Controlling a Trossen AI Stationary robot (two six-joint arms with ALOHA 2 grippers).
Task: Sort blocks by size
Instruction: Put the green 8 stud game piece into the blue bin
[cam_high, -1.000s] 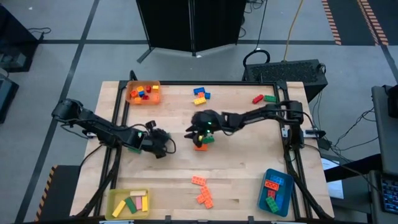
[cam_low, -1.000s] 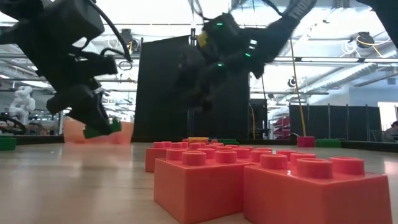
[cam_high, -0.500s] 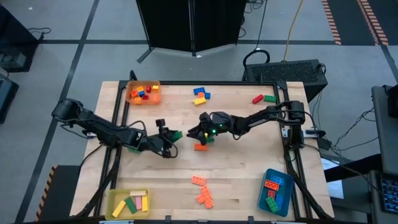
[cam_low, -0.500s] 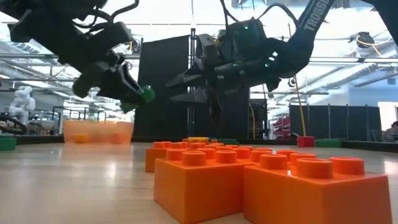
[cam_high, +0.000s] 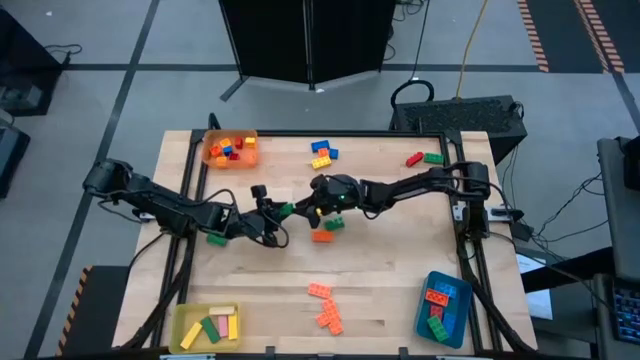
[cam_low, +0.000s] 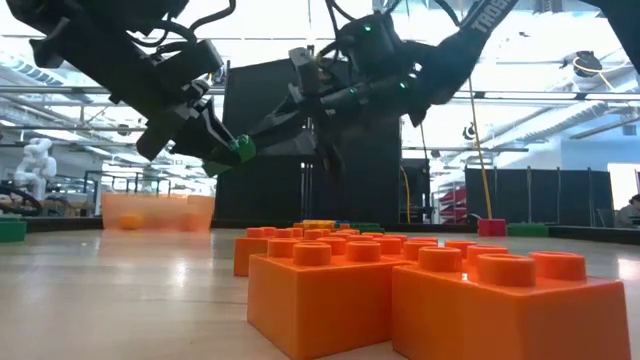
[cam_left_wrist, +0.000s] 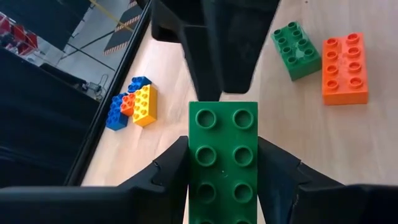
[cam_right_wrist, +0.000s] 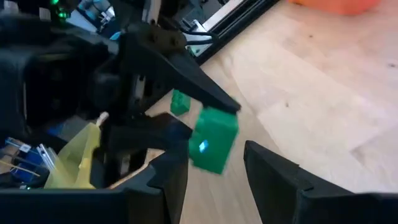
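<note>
My left gripper (cam_high: 275, 213) is shut on a green two-by-four brick (cam_left_wrist: 224, 155), held above the table's middle; the brick also shows in the high view (cam_high: 287, 210) and the low view (cam_low: 238, 151). My right gripper (cam_high: 303, 209) faces it from the table's right, open, its fingers (cam_right_wrist: 177, 168) apart just before the brick's free end (cam_right_wrist: 214, 140). Whether they touch the brick cannot be told. Below them an orange brick (cam_high: 322, 236) and a green one (cam_high: 333, 224) lie flat on the table. My left gripper pinches the green brick's two long sides (cam_left_wrist: 196, 163) between its two fingers, at the end nearest the wrist. The fingers slant down from the table's left and lie along the brick. The brick sticks out beyond the fingertips, studs toward the wrist camera, lifted clear of the table.
An orange tray (cam_high: 231, 149) stands at the far left, a yellow one (cam_high: 207, 326) near left, a blue one (cam_high: 441, 306) near right, all with bricks. Loose bricks lie at the far middle (cam_high: 322, 152), far right (cam_high: 424, 158), near middle (cam_high: 325, 305) and under my left arm (cam_high: 216, 238).
My left gripper has risen and gone toward the table's right with the green brick, rolling and tipping so that the brick points at my right gripper. My right gripper has lifted off the orange and green bricks and rolled.
</note>
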